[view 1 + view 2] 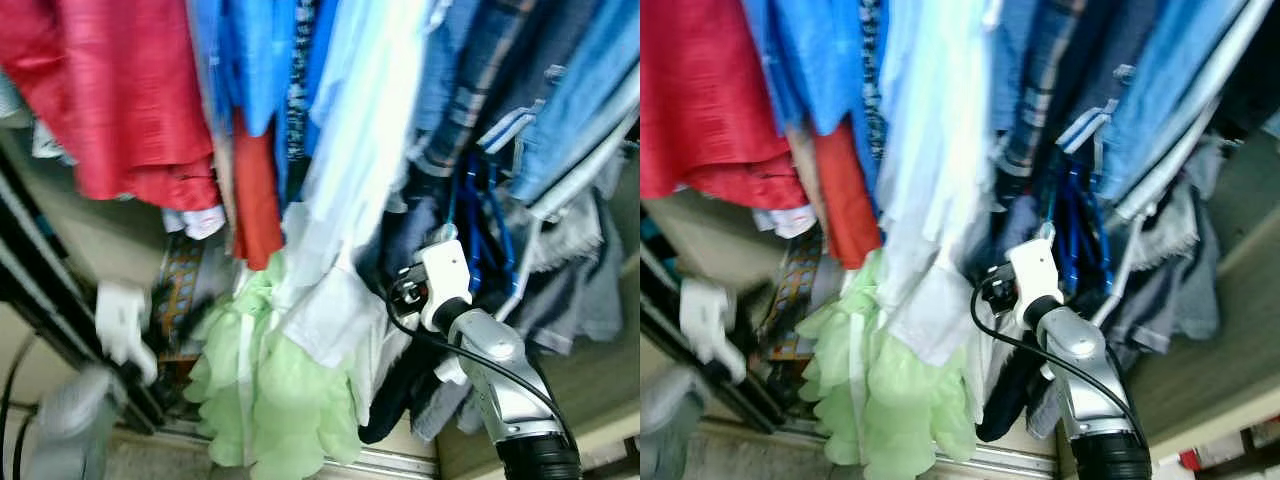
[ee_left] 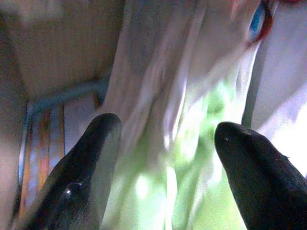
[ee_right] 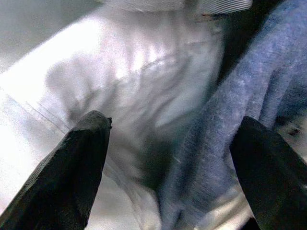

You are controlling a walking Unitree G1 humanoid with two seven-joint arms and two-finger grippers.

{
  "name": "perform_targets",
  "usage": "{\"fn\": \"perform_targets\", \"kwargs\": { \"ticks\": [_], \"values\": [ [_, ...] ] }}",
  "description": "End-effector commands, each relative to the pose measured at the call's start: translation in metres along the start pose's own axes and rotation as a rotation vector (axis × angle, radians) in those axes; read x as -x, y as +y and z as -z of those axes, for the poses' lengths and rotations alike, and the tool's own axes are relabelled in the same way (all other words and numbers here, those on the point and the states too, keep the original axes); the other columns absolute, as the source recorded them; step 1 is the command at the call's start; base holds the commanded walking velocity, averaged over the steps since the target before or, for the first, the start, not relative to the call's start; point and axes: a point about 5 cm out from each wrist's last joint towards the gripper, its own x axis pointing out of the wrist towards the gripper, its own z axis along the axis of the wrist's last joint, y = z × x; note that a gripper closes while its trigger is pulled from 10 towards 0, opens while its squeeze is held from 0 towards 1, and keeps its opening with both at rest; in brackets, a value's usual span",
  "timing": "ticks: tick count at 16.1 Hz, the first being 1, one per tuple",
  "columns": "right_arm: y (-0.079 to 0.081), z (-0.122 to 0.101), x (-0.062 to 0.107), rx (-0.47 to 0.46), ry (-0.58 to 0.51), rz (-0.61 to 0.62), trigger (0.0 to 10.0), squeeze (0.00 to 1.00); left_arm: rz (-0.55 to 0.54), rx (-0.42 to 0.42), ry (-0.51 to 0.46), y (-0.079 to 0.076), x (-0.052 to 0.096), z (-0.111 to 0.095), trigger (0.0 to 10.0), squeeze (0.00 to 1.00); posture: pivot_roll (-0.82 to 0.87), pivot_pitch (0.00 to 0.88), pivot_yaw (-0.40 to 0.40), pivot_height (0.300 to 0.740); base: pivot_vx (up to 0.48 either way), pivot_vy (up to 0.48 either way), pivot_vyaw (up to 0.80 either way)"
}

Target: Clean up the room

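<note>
Right wrist view: right tool (image 3: pixel 175 172) wide open before white shirt (image 3: pixel 120 81).

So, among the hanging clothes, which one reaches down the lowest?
The pale green garment. Its ruffled hem hangs below the red shirt, the white shirt and the blue ones, almost to the closet's floor rail.

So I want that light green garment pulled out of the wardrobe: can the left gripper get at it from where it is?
Probably yes. The left gripper is open and points at the light green garment, with nothing between its fingers and the cloth.
</note>
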Motion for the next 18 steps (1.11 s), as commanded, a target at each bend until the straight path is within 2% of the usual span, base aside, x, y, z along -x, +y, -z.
{"fn": "perform_targets", "kwargs": {
  "ticks": [1, 2, 3, 6, 7, 8, 9, 10, 12, 13, 15, 16, 18],
  "values": [
    [-0.005, -0.001, 0.009, -0.014, -0.018, 0.064, 10.0, 0.0, -0.007, -0.03, -0.055, -0.011, 0.007, -0.008, 10.0, 0.0, -0.01, 0.0, -0.099, 0.74, 0.0, 0.0, 0.0],
    [-0.007, -0.001, 0.01, -0.012, -0.023, 0.081, 10.0, 0.0, -0.011, -0.052, -0.058, -0.014, 0.011, -0.007, 10.0, 0.0, -0.01, 0.0, -0.099, 0.74, 0.0, 0.0, 0.0],
    [-0.017, -0.001, 0.018, 0.034, -0.044, 0.16, 10.0, 0.0, -0.054, -0.086, -0.069, -0.017, 0.026, -0.003, 10.0, 0.0, 0.0, 0.0, -0.097, 0.74, 0.0, 0.0, 0.0],
    [-0.03, 0.005, 0.028, 0.034, -0.02, 0.281, 10.0, 0.0, -0.174, -0.042, -0.095, -0.011, 0.042, -0.005, 10.0, 0.0, -0.01, 0.0, -0.1, 0.74, 0.0, 0.0, 0.0],
    [-0.026, 0.011, 0.031, 0.03, -0.01, 0.256, 10.0, 0.0, -0.195, -0.038, -0.078, -0.012, 0.044, -0.002, 10.0, 0.0, -0.01, 0.0, -0.099, 0.74, 0.0, 0.0, 0.0],
    [-0.022, 0.013, 0.032, 0.02, -0.015, 0.228, 10.0, 0.0, -0.168, -0.05, -0.068, -0.016, 0.042, -0.001, 10.0, 0.0, -0.01, 0.0, -0.092, 0.74, 0.0, 0.0, 0.0],
    [-0.021, 0.013, 0.034, 0.063, -0.006, 0.232, 10.0, 0.0, -0.156, -0.064, -0.064, -0.019, 0.042, -0.001, 10.0, 0.0, -0.02, 0.0, -0.092, 0.74, 0.0, 0.0, 0.0],
    [-0.026, 0.014, 0.035, 0.119, 0.014, 0.296, 10.0, 0.0, -0.178, -0.038, -0.081, -0.022, 0.038, -0.001, 10.0, 0.0, -0.03, 0.0, -0.089, 0.74, 0.0, 0.0, 0.0],
    [-0.024, 0.017, 0.039, 0.057, 0.039, 0.276, 10.0, 0.0, -0.191, -0.017, -0.061, -0.028, 0.033, 0.003, 10.0, 0.0, -0.04, 0.0, -0.089, 0.74, 0.0, 0.0, 0.0],
    [-0.018, 0.017, 0.044, 0.086, 0.029, 0.264, 10.0, 0.0, -0.179, -0.014, -0.046, -0.035, 0.03, 0.009, 10.0, 0.0, -0.05, 0.0, -0.094, 0.74, 0.0, 0.0, 0.0],
    [-0.008, 0.018, 0.057, -0.059, 0.017, 0.278, 10.0, 0.0, -0.162, -0.006, -0.043, -0.039, 0.03, 0.011, 10.0, 0.0, -0.05, 0.0, -0.098, 0.74, 0.0, 0.0, 0.0],
    [0.006, 0.016, 0.07, -0.021, -0.006, 0.194, 10.0, 0.0, -0.188, -0.005, -0.045, -0.034, 0.032, 0.009, 10.0, 0.0, -0.05, 0.0, -0.094, 0.74, 0.0, 0.0, 0.0],
    [0.014, 0.018, 0.084, 0.032, -0.002, 0.147, 10.0, 0.0, -0.217, -0.004, -0.05, -0.029, 0.033, 0.008, 10.0, 0.0, -0.05, 0.0, -0.091, 0.74, 0.0, 0.0, 0.0]
  ]
}}
